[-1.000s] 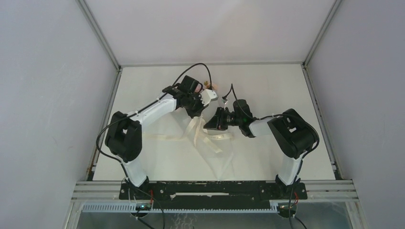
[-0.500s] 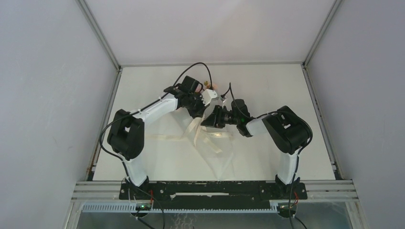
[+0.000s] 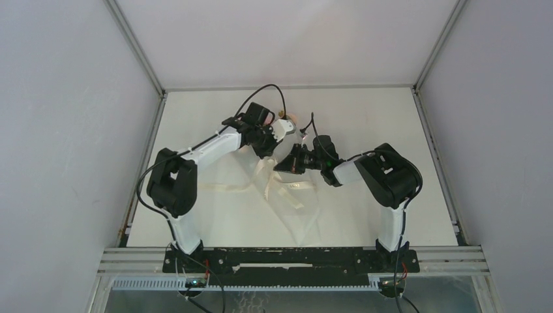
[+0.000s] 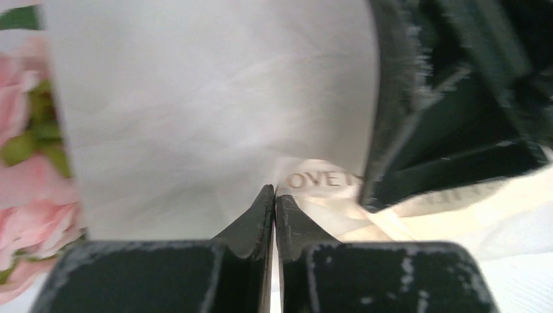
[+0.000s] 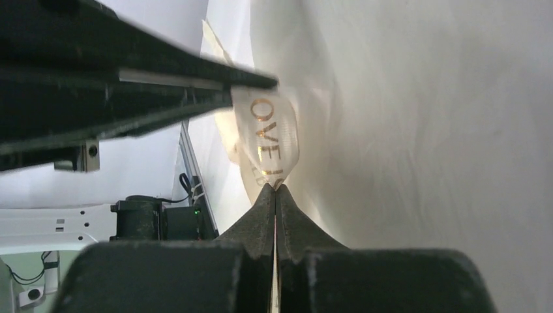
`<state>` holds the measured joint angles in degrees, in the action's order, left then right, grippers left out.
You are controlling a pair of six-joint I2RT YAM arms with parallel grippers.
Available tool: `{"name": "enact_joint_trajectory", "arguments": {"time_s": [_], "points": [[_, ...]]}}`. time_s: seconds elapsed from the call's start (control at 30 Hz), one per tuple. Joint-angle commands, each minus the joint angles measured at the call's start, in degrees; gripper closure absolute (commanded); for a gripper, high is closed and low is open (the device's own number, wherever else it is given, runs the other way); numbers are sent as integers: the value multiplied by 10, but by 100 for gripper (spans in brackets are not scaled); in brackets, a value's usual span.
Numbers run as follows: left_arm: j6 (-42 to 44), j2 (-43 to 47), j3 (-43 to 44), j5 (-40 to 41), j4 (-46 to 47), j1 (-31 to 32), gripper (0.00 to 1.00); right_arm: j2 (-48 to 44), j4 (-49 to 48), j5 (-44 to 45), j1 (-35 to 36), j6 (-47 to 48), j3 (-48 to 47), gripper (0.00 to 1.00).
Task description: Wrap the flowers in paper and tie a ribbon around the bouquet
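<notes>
**A:** How does the left gripper (image 4: 274, 195) stand?

**B:** Its jaws are pressed together. The ribbon (image 4: 319, 179) with gold lettering is nipped right at their tips, against the paper (image 4: 195, 111).

**A:** And the right gripper (image 5: 274, 190)?

**B:** Also closed, pinching the ribbon where the lettering ends. The strip runs from there up to the left fingers.

**A:** Where's the bouquet (image 3: 285, 121)?

**B:** Far middle of the table (image 3: 365, 111), between both grippers — the flowers (image 4: 26, 195) show pink beside the paper. Loose ribbon tails lie toward the near side.
</notes>
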<state>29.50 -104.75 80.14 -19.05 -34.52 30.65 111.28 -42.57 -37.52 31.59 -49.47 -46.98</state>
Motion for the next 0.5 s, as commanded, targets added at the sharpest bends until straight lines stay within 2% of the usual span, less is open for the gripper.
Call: {"name": "enact_joint_trajectory", "arguments": {"time_s": [0.0,0.1,0.2,0.3,0.33,0.4,0.47], "points": [[11,28,29,116,73,-11,90,-12,-2,5,2,14,-10,100],[16,20,44,153,91,-11,87,-15,1,4,4,16,-10,100],[20,-13,55,196,105,-11,70,-18,2,4,6,14,-10,100],[11,-60,91,225,67,-17,67,-22,4,3,7,7,-10,100],[-2,-54,94,202,51,-24,67,-24,8,4,6,3,-10,100],[-30,-9,72,104,43,-41,62,-31,18,8,5,-8,-10,100],[-47,41,47,55,44,-47,50,-35,26,12,4,-23,-10,100]]}}
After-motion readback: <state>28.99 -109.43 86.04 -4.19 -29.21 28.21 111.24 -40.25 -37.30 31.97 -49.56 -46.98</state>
